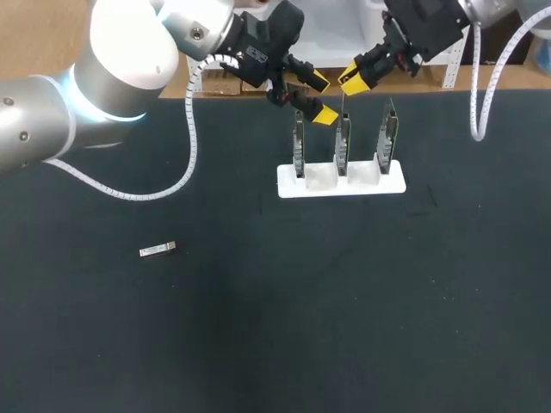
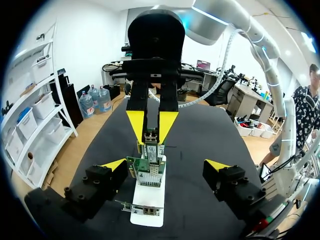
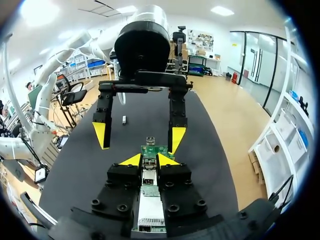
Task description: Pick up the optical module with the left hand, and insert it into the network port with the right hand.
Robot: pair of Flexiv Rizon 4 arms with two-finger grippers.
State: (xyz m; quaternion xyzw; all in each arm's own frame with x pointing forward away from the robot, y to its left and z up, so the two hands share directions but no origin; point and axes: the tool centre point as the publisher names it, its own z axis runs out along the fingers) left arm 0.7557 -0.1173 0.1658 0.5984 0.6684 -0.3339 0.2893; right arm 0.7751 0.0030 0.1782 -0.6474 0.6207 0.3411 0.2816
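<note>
Left gripper: fingers spread, empty, beside the stand — keep it clear.
Right gripper: pinching the module, over the middle card.
Port: square your module up, then push straight in — no tilt.
Module: between the right tips, just above the port; spare lies well apart.

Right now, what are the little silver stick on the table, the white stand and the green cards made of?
The silver stick looks like bare metal: it glints grey against the dark mat. The white stand seems to be matte plastic, plain and smooth, though I cannot be sure. The green cards look like circuit board with shiny metal parts on them.
</note>
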